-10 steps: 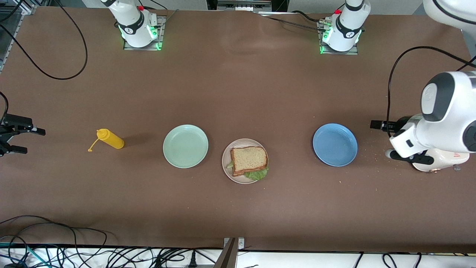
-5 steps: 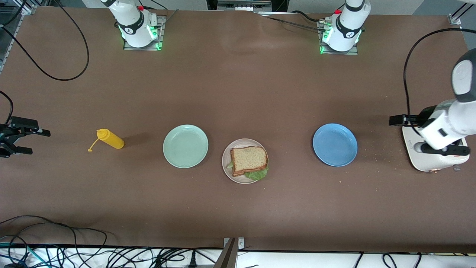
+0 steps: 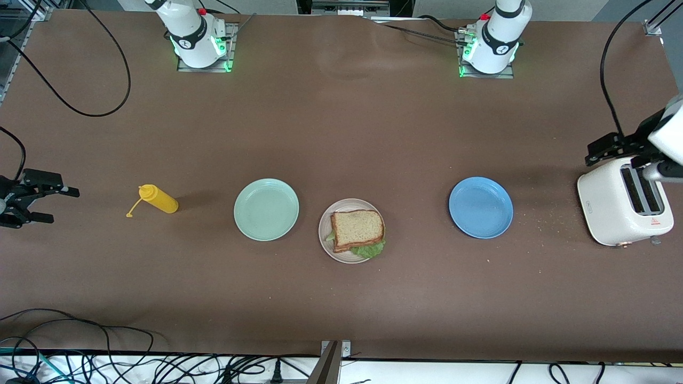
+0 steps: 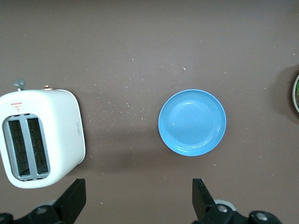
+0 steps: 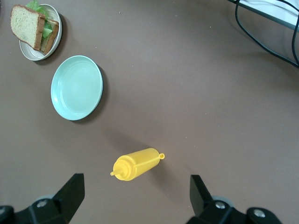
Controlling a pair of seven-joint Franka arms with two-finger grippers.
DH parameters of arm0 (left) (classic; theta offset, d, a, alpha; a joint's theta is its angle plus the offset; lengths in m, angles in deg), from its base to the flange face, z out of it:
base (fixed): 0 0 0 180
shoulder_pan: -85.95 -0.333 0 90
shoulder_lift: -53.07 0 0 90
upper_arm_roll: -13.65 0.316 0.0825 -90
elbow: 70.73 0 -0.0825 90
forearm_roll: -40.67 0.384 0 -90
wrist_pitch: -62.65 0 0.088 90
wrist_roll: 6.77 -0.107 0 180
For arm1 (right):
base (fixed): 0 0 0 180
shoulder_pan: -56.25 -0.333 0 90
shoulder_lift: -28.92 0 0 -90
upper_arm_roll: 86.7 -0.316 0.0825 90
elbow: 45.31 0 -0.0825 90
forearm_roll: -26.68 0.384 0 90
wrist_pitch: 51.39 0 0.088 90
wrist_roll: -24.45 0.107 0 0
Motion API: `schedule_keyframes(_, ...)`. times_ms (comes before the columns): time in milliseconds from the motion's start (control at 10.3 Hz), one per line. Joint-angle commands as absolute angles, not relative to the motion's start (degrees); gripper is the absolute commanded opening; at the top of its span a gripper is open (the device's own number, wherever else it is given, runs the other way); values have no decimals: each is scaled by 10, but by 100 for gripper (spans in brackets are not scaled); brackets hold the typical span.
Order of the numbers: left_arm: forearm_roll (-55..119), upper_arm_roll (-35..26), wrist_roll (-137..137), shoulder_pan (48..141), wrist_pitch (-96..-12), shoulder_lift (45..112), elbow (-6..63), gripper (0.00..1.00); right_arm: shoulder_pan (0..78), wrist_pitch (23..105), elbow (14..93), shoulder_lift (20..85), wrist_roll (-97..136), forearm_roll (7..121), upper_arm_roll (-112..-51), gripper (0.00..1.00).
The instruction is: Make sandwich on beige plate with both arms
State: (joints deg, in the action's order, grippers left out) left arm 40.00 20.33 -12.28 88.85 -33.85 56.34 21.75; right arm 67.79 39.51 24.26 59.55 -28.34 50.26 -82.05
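The sandwich (image 3: 356, 229), two tan bread slices with green lettuce poking out, lies on the beige plate (image 3: 324, 234) in the middle of the table. The right wrist view also shows the sandwich (image 5: 33, 25) and the plate (image 5: 32, 56). My left gripper (image 3: 616, 164) hangs open over the toaster at the left arm's end of the table. In its own wrist view the left gripper (image 4: 138, 198) holds nothing. My right gripper (image 3: 64, 205) is open and empty at the right arm's end, and the right gripper (image 5: 135, 196) looks down at the yellow bottle.
A mint green plate (image 3: 266, 209) sits beside the beige plate toward the right arm's end. A yellow squeeze bottle (image 3: 157, 199) lies past it. Toward the left arm's end are a blue plate (image 3: 481, 207), scattered crumbs and a white toaster (image 3: 624, 201). Cables trail along the table edges.
The left arm has swung away from above the toaster toward the table's end, uncovering it. The right gripper has drifted slightly toward the yellow bottle. Both stay open.
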Motion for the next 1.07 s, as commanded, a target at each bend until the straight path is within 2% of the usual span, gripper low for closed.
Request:
schedule_keyframes(0, 410, 201, -123, 892, -349, 522, 246, 100, 665, 398, 238, 595, -271, 491, -821, 100)
schedule_keyframes(683, 440, 154, -123, 891, -281, 513, 225, 100, 656, 398, 237, 595, -270, 491, -821, 100)
schedule_keyframes(975, 439, 149, -123, 888, -255, 541, 180, 100, 656, 398, 237, 595, -271, 491, -820, 100)
